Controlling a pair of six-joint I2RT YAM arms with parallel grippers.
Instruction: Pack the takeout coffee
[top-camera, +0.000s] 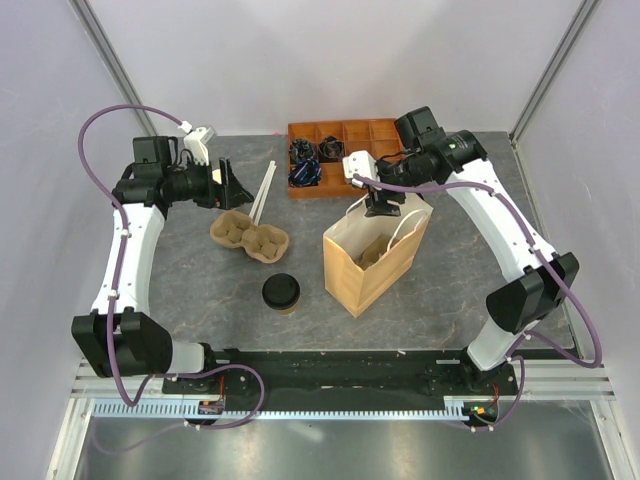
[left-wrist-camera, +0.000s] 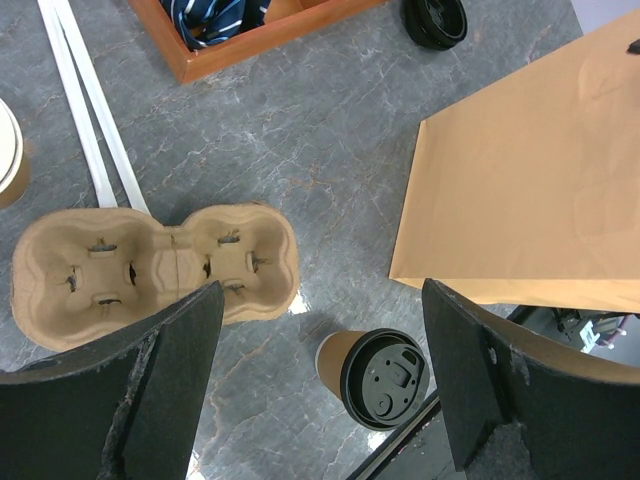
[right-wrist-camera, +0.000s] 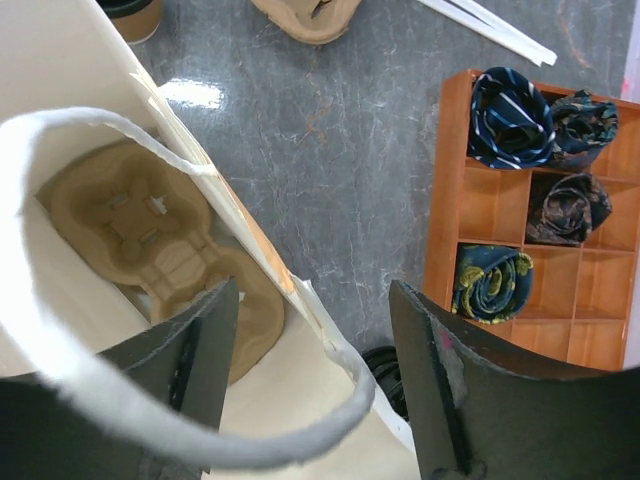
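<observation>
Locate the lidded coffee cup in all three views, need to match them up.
Top external: the takeout coffee stands in the lower middle, just left of the paper bag.
Left wrist: takeout coffee at bottom centre, lid facing the camera, below the paper bag's near corner.
Right wrist: takeout coffee in the top left corner, mostly cut off.
Shared landmark: the paper bag, beside the cup in every view.
</observation>
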